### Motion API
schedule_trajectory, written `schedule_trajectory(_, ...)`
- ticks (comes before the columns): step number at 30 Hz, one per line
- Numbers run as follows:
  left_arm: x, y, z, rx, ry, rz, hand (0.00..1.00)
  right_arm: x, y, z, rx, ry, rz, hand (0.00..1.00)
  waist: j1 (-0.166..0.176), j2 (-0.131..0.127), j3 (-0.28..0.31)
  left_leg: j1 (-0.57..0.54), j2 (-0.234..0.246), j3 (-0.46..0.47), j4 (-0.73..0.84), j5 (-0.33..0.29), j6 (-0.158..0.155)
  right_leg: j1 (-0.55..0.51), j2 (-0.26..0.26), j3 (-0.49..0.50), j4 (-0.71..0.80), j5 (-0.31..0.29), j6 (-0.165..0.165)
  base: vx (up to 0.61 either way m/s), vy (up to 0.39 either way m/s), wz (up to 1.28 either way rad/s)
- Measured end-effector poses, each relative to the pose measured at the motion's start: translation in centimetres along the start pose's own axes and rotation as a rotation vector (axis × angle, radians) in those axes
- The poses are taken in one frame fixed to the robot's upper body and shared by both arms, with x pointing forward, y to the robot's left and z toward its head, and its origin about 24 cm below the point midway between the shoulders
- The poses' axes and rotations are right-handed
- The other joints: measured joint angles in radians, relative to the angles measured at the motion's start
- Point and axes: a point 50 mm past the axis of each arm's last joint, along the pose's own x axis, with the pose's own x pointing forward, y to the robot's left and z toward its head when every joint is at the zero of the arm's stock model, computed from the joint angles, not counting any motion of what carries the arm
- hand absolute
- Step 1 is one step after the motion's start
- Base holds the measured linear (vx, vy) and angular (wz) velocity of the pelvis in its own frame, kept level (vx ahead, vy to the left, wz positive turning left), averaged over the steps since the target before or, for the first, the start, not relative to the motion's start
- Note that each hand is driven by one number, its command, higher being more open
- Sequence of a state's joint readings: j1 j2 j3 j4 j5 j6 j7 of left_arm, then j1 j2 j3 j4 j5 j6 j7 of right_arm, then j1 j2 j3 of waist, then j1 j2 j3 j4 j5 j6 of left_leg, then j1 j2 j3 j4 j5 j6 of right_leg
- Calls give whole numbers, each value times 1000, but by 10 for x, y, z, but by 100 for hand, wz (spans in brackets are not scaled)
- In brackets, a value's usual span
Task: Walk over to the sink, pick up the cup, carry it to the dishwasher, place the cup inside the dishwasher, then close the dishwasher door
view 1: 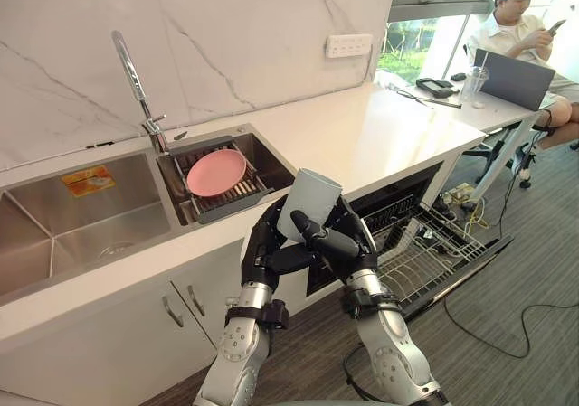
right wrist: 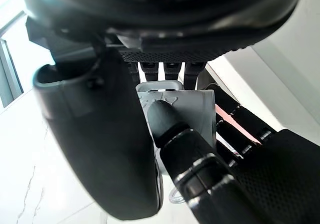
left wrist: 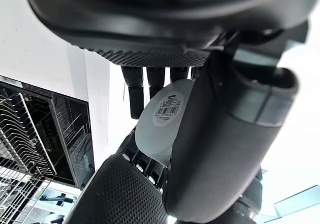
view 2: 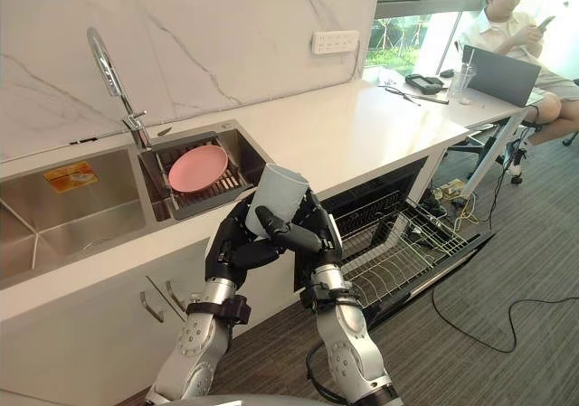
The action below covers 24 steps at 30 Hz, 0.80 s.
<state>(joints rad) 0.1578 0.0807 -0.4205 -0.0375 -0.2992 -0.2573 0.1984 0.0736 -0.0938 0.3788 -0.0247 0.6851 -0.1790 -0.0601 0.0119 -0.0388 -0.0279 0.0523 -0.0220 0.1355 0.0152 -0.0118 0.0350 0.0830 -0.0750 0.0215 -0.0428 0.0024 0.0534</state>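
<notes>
My left hand (view 1: 264,250) and right hand (view 1: 351,243) both curl around the tilted cup (view 1: 308,200), held beside the open dishwasher (view 1: 425,254). I judge that loosening 1 hand early could drop it onto the floor (view 1: 534,275).

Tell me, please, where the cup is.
Centre of the eye views: the cup is clasped between the left hand and right hand, before the counter, left of the open dishwasher.

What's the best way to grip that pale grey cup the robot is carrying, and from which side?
By its lower side wall, from both sides. The pale grey cup is a smooth round tube tilted mouth-up, so the left hand and right hand curled round opposite sides, as here, should steady it and leave the mouth free.
</notes>
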Motion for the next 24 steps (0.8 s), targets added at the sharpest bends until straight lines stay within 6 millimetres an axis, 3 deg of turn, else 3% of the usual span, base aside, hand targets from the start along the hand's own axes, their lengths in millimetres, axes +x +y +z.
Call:
schedule_trajectory(13, -3, 6, -4, -15, 27, 15, 30, 4, -3, -4, -25, 40, 5, 30, 1, -6, -4, 21, -5, -18, -63, 42, -2, -2, -1, -20, 2, -2, -2, -24, -15, 4)
schedule_trajectory(14, -4, 6, -4, -15, 26, 16, 90, 4, -3, -4, -25, 41, 6, 30, 1, -6, -4, 22, -5, -18, -64, 43, -2, -3, -1, -20, 2, -2, -2, 0, 0, 0)
schedule_trajectory(24, -7, 1, -7, 6, 36, -28, 90, 6, -9, 2, -12, 10, -25, 30, -4, -6, -3, 31, -3, -1, -80, 44, -2, -3, 4, -1, -12, 3, 0, 1, -9, -5)
